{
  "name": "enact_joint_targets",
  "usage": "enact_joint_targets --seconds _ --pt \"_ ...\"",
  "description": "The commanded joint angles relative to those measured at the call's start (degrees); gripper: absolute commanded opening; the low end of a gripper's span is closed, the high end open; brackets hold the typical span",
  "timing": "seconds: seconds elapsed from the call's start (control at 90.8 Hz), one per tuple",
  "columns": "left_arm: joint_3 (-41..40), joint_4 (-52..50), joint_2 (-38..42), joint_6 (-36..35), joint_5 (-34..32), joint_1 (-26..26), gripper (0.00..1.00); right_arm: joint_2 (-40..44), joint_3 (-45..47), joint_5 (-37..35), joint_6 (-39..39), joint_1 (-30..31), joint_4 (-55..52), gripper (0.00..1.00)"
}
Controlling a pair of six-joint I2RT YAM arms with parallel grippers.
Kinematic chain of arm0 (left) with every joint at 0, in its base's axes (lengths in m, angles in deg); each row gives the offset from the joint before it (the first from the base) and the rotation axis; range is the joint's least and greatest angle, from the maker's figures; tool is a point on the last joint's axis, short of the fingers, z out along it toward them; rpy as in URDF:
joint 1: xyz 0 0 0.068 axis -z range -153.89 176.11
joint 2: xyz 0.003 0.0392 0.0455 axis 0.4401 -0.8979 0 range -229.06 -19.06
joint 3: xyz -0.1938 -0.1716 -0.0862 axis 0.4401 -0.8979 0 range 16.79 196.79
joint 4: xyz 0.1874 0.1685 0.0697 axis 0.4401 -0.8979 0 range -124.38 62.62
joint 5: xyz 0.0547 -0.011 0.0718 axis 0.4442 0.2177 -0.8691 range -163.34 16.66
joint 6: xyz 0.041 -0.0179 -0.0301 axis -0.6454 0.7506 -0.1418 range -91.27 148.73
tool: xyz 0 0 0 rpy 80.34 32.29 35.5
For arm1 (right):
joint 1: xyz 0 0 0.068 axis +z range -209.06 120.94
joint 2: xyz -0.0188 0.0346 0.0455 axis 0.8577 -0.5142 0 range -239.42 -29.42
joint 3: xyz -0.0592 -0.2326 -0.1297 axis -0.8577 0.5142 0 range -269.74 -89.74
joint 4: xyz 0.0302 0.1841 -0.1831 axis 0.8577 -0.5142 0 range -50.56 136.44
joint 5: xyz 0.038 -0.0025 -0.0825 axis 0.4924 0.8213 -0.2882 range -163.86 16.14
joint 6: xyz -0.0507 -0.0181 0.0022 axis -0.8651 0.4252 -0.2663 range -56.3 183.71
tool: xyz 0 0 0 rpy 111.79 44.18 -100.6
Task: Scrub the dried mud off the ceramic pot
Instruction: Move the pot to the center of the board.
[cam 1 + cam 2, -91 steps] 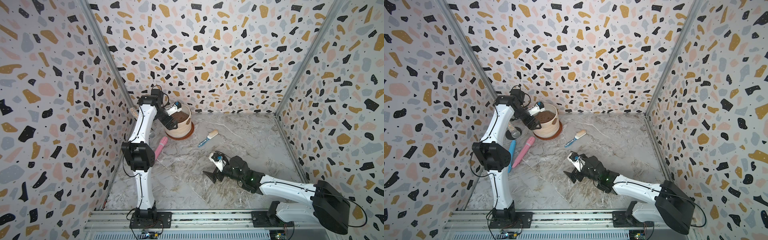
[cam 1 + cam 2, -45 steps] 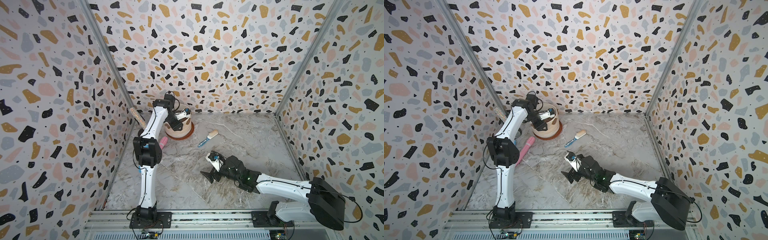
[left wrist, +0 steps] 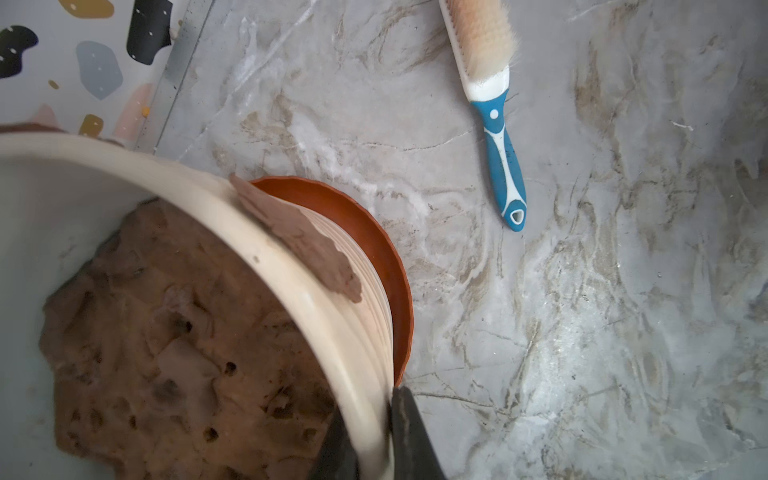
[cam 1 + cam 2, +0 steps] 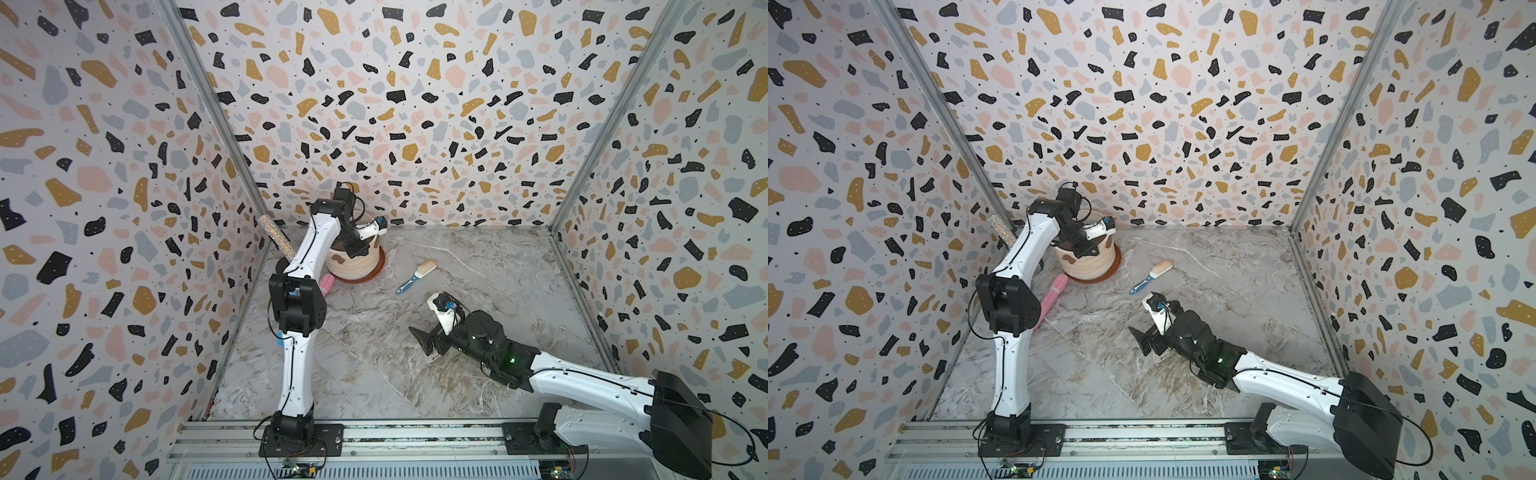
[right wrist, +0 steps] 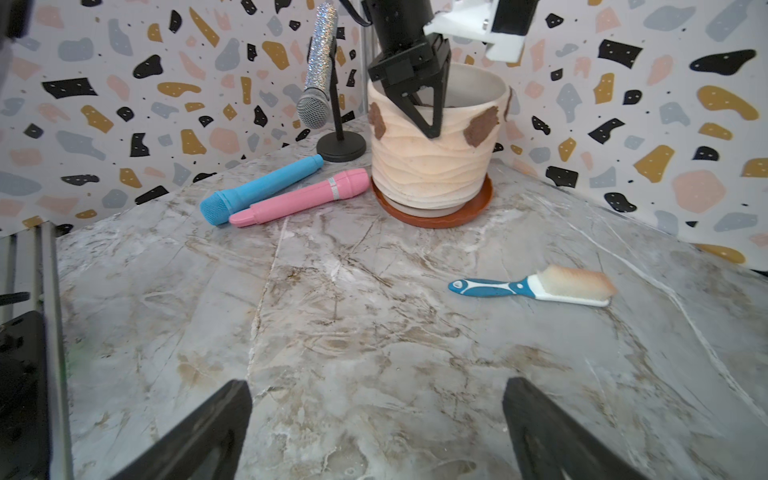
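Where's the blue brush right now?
The brush lies untouched on the table in both top views, between the ceramic pot and the right gripper.

The left gripper [image 3: 370, 413] clamps the rim of the ceramic pot [image 3: 332, 332], one finger inside, one outside. A dried mud [image 3: 299, 237] patch clings there, and the brush [image 3: 492, 108] lies at the pot's four o'clock.

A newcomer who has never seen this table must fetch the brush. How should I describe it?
Find the ceramic pot on its orange saucer in the back left corner of the table. The brush lies right of it, towards the right gripper. Unlike the pink microphone and blue microphone on the pot's other side, it is flat, with a blue handle and pale bristles.
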Motion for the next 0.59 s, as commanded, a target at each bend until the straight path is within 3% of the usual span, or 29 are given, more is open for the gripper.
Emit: enact_joint_targets --seconds 0.0,0.099,0.187,0.308,0.385,0.584 --pt "-1.16 -8.31 2.41 -1.52 2.53 2.38 0.07 1.83 -1.1 -6.18 2.49 0.08 -2.88 1.0" --pt "-1.16 -9.41 3.01 -1.58 3.62 3.37 0.06 2.1 -1.59 -11.92 5.15 -0.01 -6.08 1.0" --pt "-1.69 -10.16 4.24 -1.1 4.66 4.47 0.06 1.47 -6.63 -21.25 15.02 -1.33 -20.96 1.0" --pt "-4.99 -9.32 7.37 0.49 6.91 6.16 0.04 -2.68 -16.03 -16.24 26.07 -9.23 -41.98 1.0" --pt "-8.79 -6.5 10.09 3.15 6.05 7.67 0.0 -5.72 -19.61 -17.05 31.51 -12.54 -50.01 1.0" --pt "-23.34 4.17 18.95 8.05 0.67 12.72 0.0 -6.34 -20.08 -14.34 38.8 -18.64 -54.82 0.98"
